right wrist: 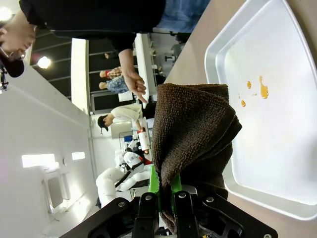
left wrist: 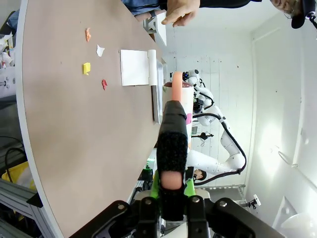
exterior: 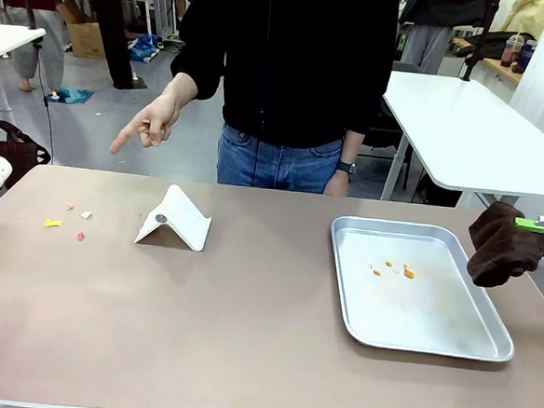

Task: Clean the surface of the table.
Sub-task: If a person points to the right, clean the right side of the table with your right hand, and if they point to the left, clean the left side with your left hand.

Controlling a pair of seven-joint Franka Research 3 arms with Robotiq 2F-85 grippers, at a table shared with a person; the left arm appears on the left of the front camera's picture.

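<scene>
Beige-brown table (exterior: 243, 351) spread across the front view under paper scraps (exterior: 65, 219), a white stand (exterior: 176, 221) and a silver tray (exterior: 432, 318), right gripper (exterior: 532, 224) clamped on a brown cloth (exterior: 498, 248) at its right edge. From the left wrist: left gripper (left wrist: 171, 191) pinched closed around a black-sleeved stick (left wrist: 172, 134), tabletop along the picture's left. From the right wrist: green fingers (right wrist: 154, 182) tight on the cloth, near the tray's edge.
</scene>
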